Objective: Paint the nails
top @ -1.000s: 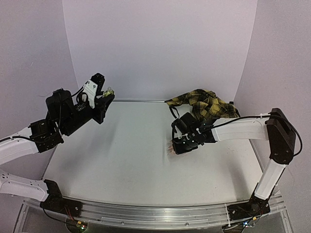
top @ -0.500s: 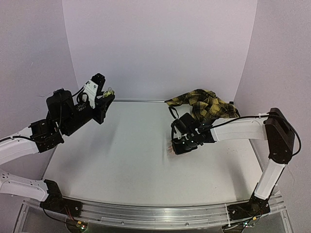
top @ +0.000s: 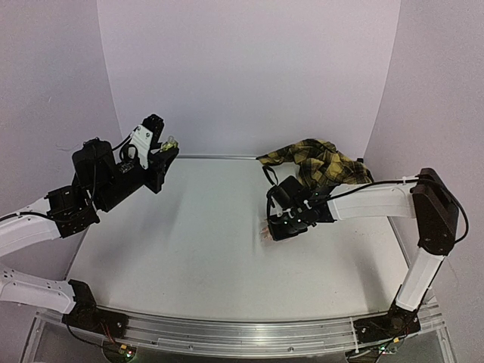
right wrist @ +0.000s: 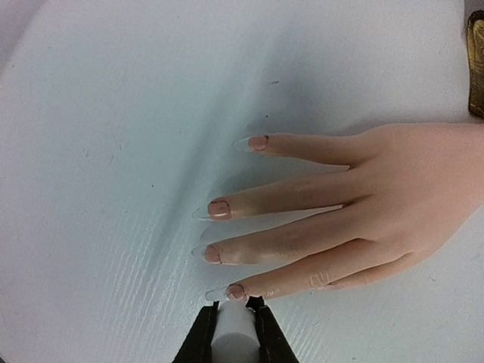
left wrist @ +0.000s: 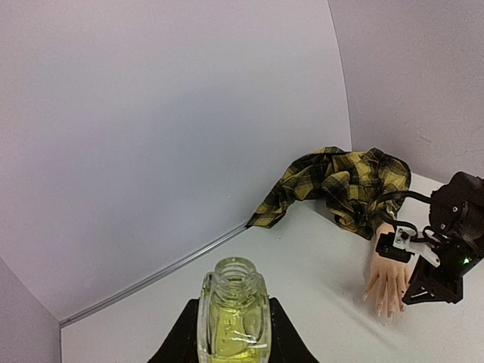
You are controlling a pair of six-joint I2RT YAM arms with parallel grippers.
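The mannequin hand (right wrist: 355, 204) lies flat on the white table, fingers pointing left in the right wrist view, its nails (right wrist: 219, 209) long and clear-tipped. It also shows in the left wrist view (left wrist: 387, 276) and, mostly hidden, in the top view (top: 265, 229). Its yellow-and-black plaid sleeve (top: 321, 162) lies behind. My right gripper (right wrist: 236, 321) is shut on a white cap (right wrist: 236, 336), whose end sits right at the lowest finger's nail (right wrist: 235, 290). My left gripper (left wrist: 231, 333) is shut on an open bottle (left wrist: 233, 314) of yellowish liquid, held high at the left (top: 168, 142).
White walls enclose the table on the back and both sides. The right arm (top: 378, 200) stretches across the right side of the table. A metal rail (top: 227, 333) runs along the near edge.
The right gripper has edged slightly left over the mannequin hand. The left arm has not moved.
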